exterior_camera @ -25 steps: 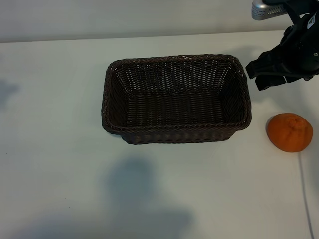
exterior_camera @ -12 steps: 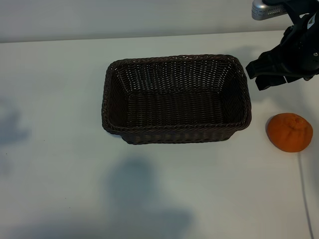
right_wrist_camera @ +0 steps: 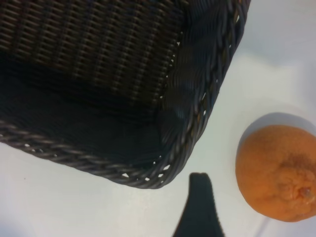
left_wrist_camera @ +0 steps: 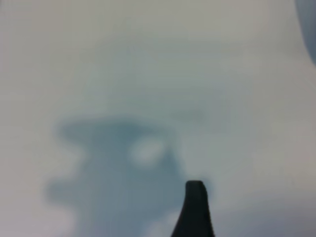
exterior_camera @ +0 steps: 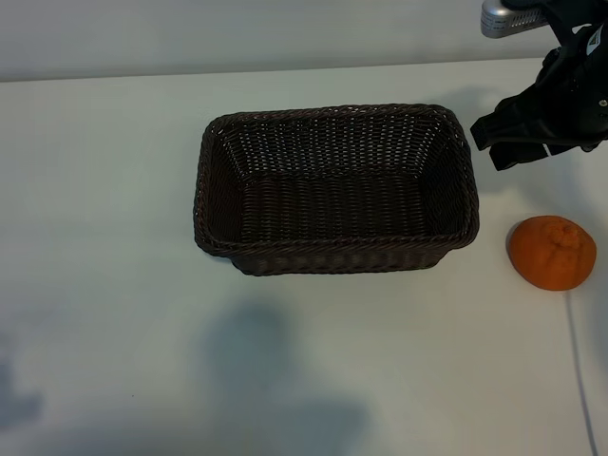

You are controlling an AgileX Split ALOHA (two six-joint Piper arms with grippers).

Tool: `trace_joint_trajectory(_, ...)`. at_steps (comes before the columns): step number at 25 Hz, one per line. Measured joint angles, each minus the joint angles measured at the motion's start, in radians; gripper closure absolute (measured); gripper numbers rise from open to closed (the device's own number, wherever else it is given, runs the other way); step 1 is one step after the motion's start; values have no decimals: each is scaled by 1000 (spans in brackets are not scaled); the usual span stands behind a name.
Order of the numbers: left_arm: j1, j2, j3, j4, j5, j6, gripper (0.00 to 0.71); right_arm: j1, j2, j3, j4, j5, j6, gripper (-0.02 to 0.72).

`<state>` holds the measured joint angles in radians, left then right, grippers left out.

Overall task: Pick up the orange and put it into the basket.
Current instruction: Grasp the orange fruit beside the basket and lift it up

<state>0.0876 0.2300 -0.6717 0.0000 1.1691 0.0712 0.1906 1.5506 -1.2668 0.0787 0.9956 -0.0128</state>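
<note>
A white table (exterior_camera: 114, 190) is seen from above. A dark brown woven wicker basket (exterior_camera: 334, 249), rectangular with rounded corners and a braided rim, sits near the middle and holds nothing. The orange (exterior_camera: 552, 252), with bumpy skin and a puckered stem knob, rests on the table just beside the basket's right end, apart from it and not touching.

The right gripper (exterior_camera: 518, 142) hangs above the table near the basket's far right corner, up from the orange and apart from it. Its fingers are spread wide and hold nothing. In the right wrist view, one dark fingertip (right_wrist_camera: 200, 207) shows between the basket's corner and the orange, with the fruit off to one side rather than between the fingers.

The left gripper is out of the exterior view. Its wrist camera shows only one dark fingertip (left_wrist_camera: 195, 210) over bare table and a shadow; it is released and holds nothing.

The pick has not begun. Likely risks: the gripper comes down off-centre, so a finger nudges the round fruit and it rolls toward the table's right edge, which is close by. A finger could also catch the basket's rim on the way down and shove the basket. A shallow grip on the curved, dimpled skin might let the orange squirt free while it is carried over the rim.
</note>
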Motion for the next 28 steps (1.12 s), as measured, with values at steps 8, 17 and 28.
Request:
trace_joint_trajectory(8, 0, -103, 134, -41, -2, -4, 114, 0, 0, 0, -1, -5, 0, 168)
trace_joint_trajectory(17, 0, -103, 167, -44, -77, -30, 114, 0, 0, 0, -4, -33, 0, 168)
trace_joint_trajectory(28, -8, -169, 170, -46, -80, -29, 114, 0, 21, 0, -105, -59, 113, 168)
